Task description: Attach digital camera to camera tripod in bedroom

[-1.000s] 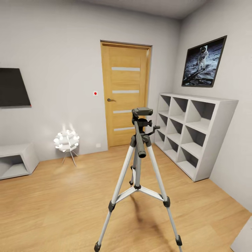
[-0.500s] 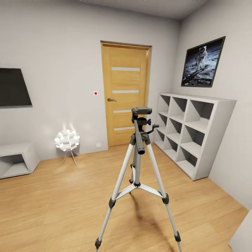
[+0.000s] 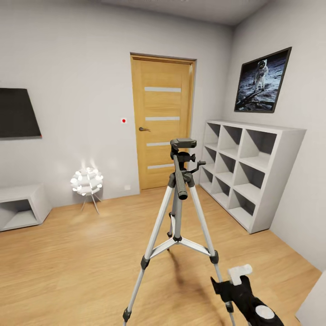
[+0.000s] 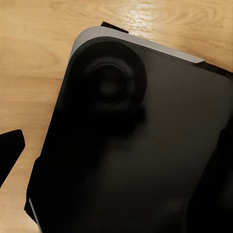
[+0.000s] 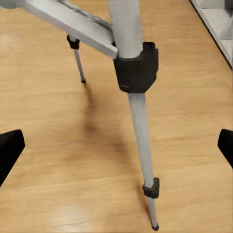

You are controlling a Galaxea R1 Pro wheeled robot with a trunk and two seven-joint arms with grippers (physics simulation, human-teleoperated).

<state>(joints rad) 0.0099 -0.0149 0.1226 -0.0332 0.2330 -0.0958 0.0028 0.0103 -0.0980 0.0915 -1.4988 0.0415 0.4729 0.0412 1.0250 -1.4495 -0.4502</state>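
The camera tripod (image 3: 179, 213) stands mid-floor at twelve o'clock, head bare for mounting, while the right gripper (image 3: 237, 283), at five o'clock, spreads wide beside one silver leg (image 5: 138, 121), holding nothing.

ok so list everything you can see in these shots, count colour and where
camera tripod: one, silver legs, black head, mid-floor, upright
door: one, wooden, back wall, closed
floor lamp: one, white, lit, left of the door
cube shelf: one, grey-white, right wall
astronaut picture: one, dark frame, above the shelf
dark screen: one, black, back wall, left of the door
low cabinet: one, grey-white, below the screen
floor: light wood planks
right claw: black, open, low beside a tripod leg
left claw: black fingertip above a dark rounded body
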